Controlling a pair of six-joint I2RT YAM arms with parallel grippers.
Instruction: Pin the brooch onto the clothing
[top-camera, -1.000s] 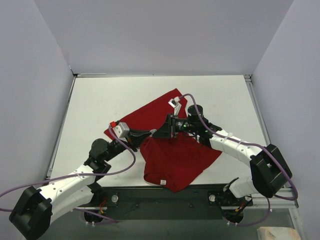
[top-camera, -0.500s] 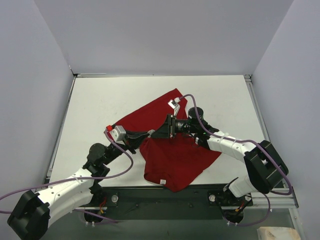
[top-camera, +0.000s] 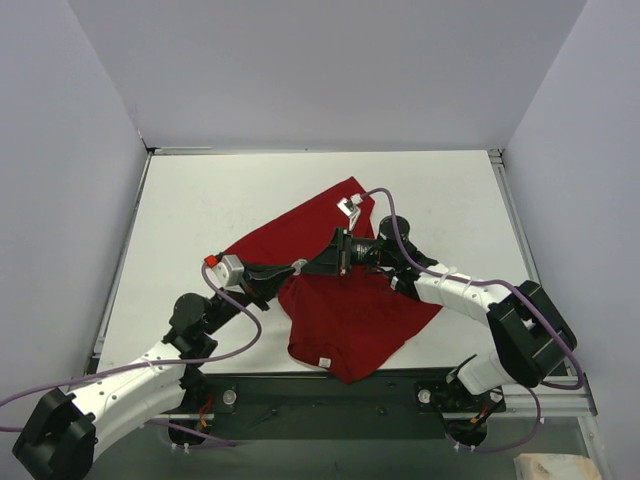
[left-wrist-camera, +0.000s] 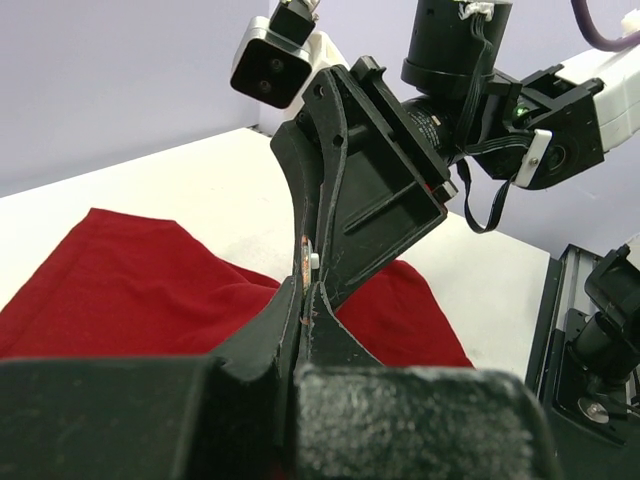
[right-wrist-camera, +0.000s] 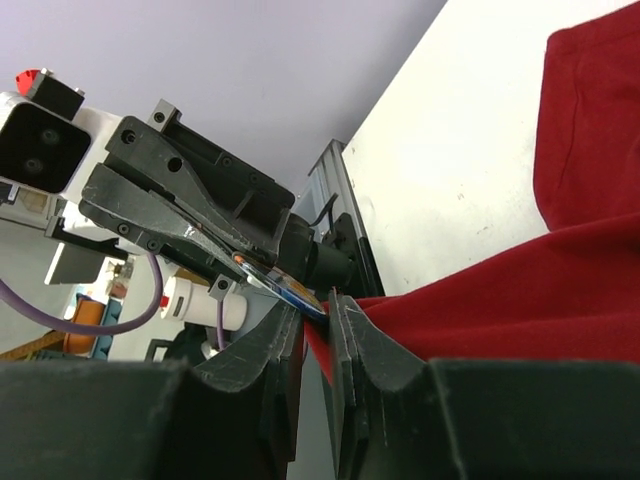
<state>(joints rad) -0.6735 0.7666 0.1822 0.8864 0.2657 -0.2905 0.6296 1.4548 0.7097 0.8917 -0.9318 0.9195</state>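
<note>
The clothing (top-camera: 350, 320), a deep-red T-shirt, lies crumpled across the middle of the white table, and one fold is lifted off it. My right gripper (top-camera: 308, 268) is shut on that raised fold; the right wrist view shows red fabric (right-wrist-camera: 560, 280) pinched between its jaws (right-wrist-camera: 318, 318). My left gripper (top-camera: 292, 268) meets it tip to tip from the left. It is shut on the brooch (right-wrist-camera: 283, 286), a thin orange and blue disc seen edge-on, which touches the pinched fold. In the left wrist view only the brooch's rim (left-wrist-camera: 304, 250) shows above the left gripper (left-wrist-camera: 306, 295).
The shirt's white label (top-camera: 323, 362) lies near the front edge. Bare table (top-camera: 200, 210) surrounds the shirt, with grey walls on three sides. A metal rail (top-camera: 330, 395) with both arm bases runs along the near edge. Purple cables loop off both arms.
My left arm's wrist has slid left and toward the near edge, while its fingertips stay against the right gripper. The right arm and the raised fold have barely shifted.
</note>
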